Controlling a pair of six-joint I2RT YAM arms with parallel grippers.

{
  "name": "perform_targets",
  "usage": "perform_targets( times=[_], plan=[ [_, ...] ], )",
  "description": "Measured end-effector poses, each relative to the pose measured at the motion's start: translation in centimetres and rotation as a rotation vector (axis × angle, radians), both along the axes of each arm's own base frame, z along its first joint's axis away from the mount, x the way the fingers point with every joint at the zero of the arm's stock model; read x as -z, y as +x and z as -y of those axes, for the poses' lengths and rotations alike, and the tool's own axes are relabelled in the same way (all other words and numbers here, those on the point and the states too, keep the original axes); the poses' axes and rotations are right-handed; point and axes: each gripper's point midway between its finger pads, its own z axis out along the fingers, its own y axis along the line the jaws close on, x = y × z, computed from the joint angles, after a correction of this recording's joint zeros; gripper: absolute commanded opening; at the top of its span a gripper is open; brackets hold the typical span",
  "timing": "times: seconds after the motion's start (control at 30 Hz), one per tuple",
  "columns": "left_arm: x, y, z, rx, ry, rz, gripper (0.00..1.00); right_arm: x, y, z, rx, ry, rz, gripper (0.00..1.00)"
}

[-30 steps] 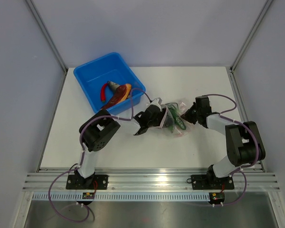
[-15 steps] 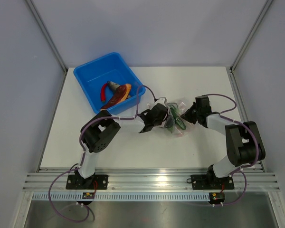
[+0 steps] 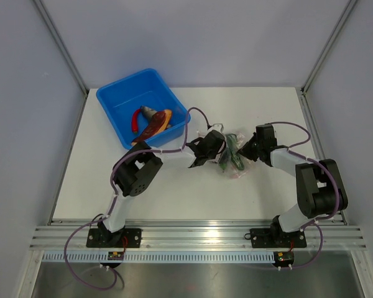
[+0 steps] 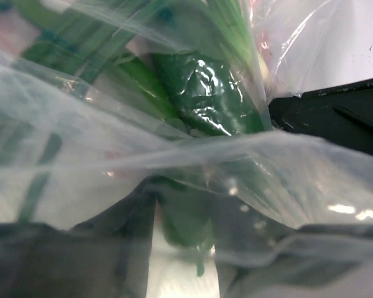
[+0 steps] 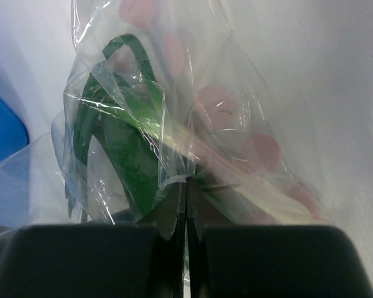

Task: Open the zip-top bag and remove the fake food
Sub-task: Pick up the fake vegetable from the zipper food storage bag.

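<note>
Clear bag (image 3: 233,158) on white table (image 3: 174,192), right of blue tub (image 3: 112,99), green toy food (image 4: 205,93) inside. Right gripper (image 5: 185,186) pinched tight on bag film. Left gripper (image 3: 219,151) pressed into bag, fingers veiled by plastic; grip impossible to tell.

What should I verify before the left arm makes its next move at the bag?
1. Right end effector clamped on the zip-top bag: ok, its fingers are shut on a pinch of film.
2. Left end effector at the bag: ok, film drapes over both fingers.
3. Bag mouth open: cannot tell, no zip strip shows in either wrist view.
4. Left grip on green toy food: cannot tell; a piece sits between the fingers, but film hides any contact.
5. Bag emptied: not ok, green pieces are inside.
6. Blue tub within view for drop-off: ok.
</note>
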Motion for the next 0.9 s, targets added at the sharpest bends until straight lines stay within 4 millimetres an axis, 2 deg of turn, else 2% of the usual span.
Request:
perform_targets(
  times=[0.1, 0.27, 0.57, 0.9],
  plan=[
    [0.0, 0.0, 0.0, 0.004, 0.004, 0.001, 0.31, -0.1, -0.2, 0.3, 0.007, -0.013, -0.005, 0.00],
    [0.1, -0.2, -0.3, 0.012, -0.001, 0.016, 0.30, -0.2, -0.4, 0.9, 0.025, -0.023, -0.013, 0.00],
    [0.0, -2.3, -3.2, 0.012, 0.009, 0.021, 0.30, -0.6, -0.4, 3.1, 0.104, -0.060, -0.018, 0.00],
    [-0.1, -3.4, -5.0, 0.016, -0.034, 0.030, 0.31, -0.7, -0.7, 4.5, 0.168, -0.115, -0.023, 0.00]
  ],
)
